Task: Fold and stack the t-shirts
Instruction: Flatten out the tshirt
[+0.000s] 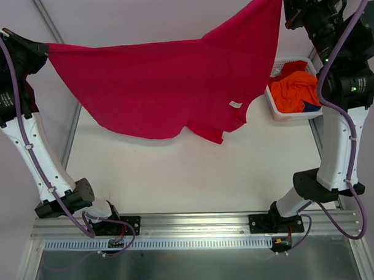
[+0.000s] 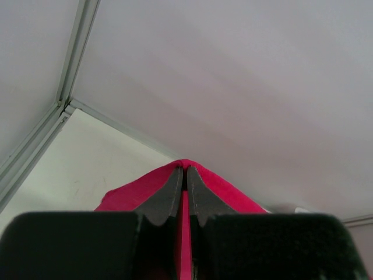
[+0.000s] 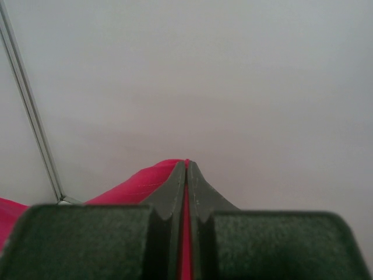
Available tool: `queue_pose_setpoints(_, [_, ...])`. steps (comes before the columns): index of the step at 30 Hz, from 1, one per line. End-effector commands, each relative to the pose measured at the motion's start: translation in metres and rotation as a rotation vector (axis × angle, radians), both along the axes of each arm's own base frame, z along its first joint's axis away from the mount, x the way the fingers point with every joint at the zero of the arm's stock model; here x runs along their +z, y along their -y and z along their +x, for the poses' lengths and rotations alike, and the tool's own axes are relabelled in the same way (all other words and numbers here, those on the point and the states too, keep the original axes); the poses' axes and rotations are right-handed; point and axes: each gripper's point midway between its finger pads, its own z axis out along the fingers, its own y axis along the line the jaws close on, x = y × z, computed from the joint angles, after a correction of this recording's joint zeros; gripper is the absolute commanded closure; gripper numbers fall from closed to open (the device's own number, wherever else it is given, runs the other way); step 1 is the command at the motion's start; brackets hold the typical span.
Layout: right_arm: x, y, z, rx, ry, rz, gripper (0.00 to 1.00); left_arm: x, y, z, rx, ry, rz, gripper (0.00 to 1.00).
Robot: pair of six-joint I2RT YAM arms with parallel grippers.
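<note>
lab test cell | white table (image 1: 176, 177) — aluminium rail (image 1: 196, 222) — plain grey walls

Matt magenta cloth t-shirt (image 1: 160, 85); white plastic basket (image 1: 277, 110).

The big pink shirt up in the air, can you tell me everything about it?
The magenta-pink soft cloth t-shirt hangs spread out above the white table, stretched between two arms. The left gripper is shut on one corner and the right gripper on the other, held higher. It sags in the middle, its lower edge wavy and loose. A small white label shows near the lower right edge.
</note>
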Motion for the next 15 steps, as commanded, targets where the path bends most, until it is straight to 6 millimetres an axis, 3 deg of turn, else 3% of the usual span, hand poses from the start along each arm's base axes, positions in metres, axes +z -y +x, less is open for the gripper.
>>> queue_pose_setpoints(1, [0.047, 0.013, -0.053, -0.019, 0.162, 0.009, 1.0, 0.022, 0.008, -0.019, -0.005, 0.067, 0.024, 1.0])
queue_pose_setpoints(10, [0.049, 0.021, -0.07, -0.041, 0.168, -0.009, 1.0, 0.021, 0.014, -0.026, -0.018, 0.061, 0.015, 1.0])
queue_pose_setpoints(15, [0.043, 0.021, -0.086, -0.026, 0.147, -0.02, 1.0, 0.023, 0.021, -0.043, -0.021, 0.066, 0.041, 1.0])
